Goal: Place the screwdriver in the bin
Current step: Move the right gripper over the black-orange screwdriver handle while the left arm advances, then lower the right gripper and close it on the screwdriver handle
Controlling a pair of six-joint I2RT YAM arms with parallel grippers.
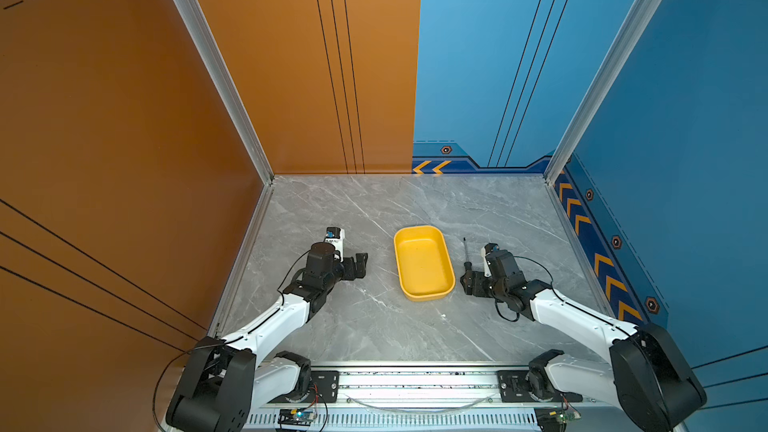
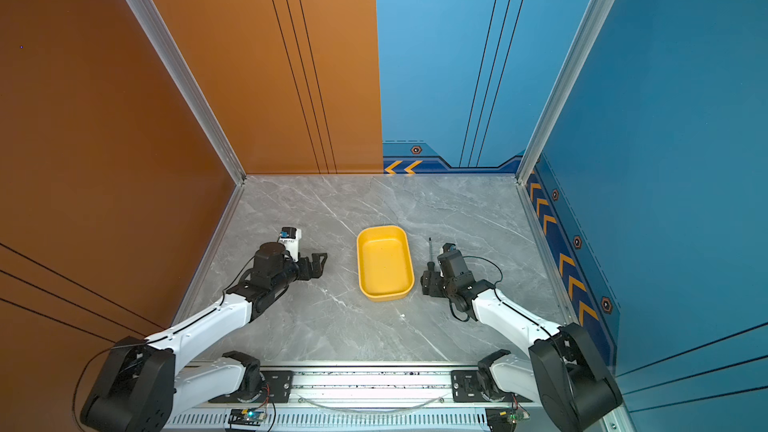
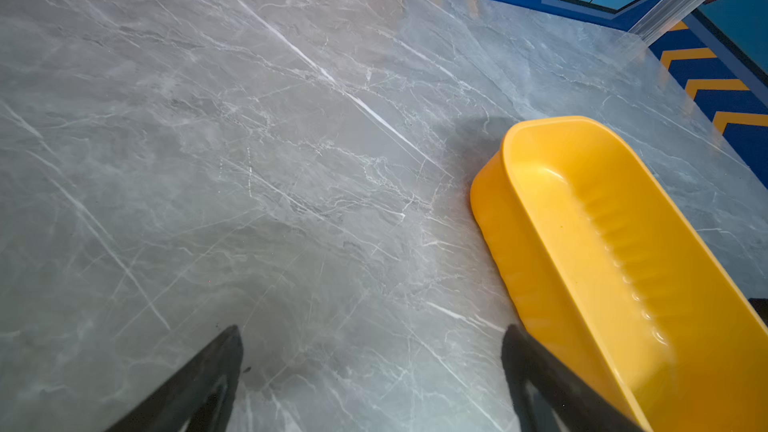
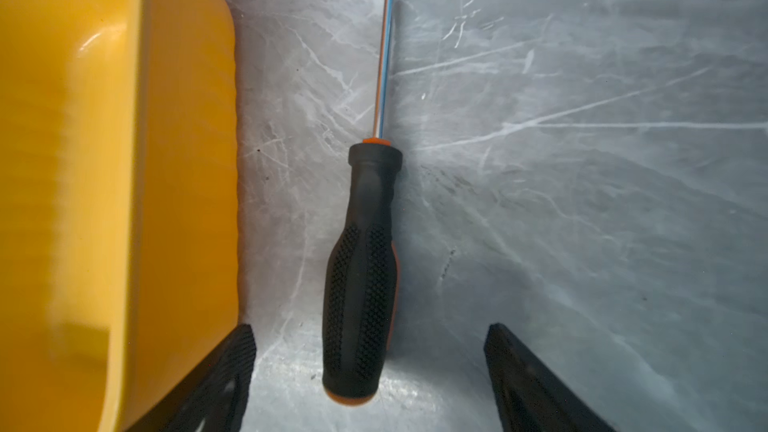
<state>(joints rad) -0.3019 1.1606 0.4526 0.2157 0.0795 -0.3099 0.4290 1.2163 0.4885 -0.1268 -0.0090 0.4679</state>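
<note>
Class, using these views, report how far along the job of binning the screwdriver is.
Done: the right gripper straddles the handle of the screwdriver on the table. In hand: nothing gripped yet, jaws open. Left: close, lift, place it in the empty bin alongside.

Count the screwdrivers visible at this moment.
1. The screwdriver lies flat on the table, beside the yellow bin on the right arm's side. Its handle sits between the right gripper's open jaws, untouched. The bin's inside is bare, and none looks hidden.

Grey, white-veined marble tabletop (image 1: 374,326). Behind it, an orange wall panel (image 1: 291,56) and a blue wall panel (image 1: 478,56); along its near edge, an aluminium rail (image 1: 415,380).
</note>
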